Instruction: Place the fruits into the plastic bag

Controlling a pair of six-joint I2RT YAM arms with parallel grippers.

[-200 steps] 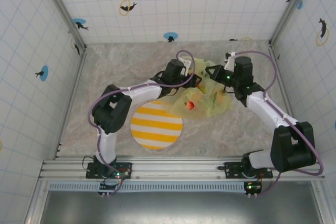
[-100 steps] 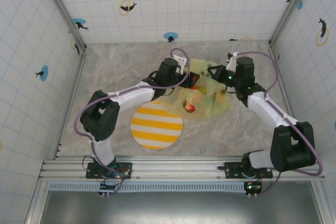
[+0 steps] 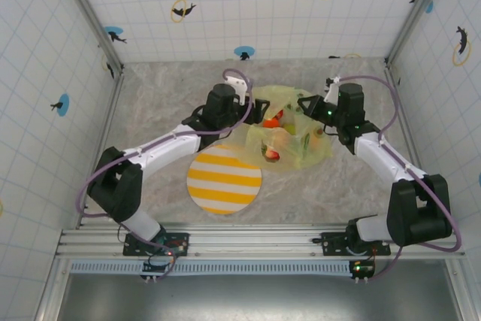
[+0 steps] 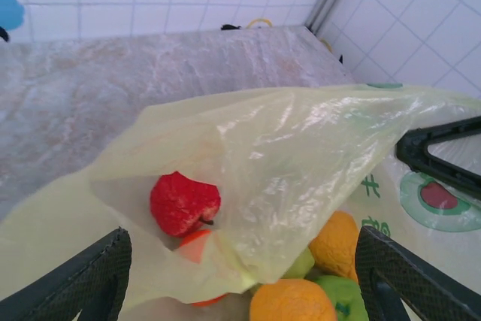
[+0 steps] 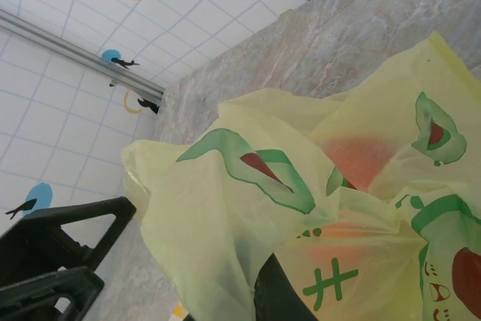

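Both arms stretched out to the plastic bag (image 3: 304,152)
left gripper (image 4: 244,272) gaping wide by the fruits (image 4: 184,202), right gripper (image 3: 302,104) pinching its rim.

Crinkly yellow-green bag (image 3: 316,152) with avocado prints sits crumpled near the back of the surface (image 3: 165,103), mouth gaping. Fruits (image 3: 272,152) bunched inside: red one (image 4: 185,202), oranges (image 4: 293,302), green one (image 4: 342,298).
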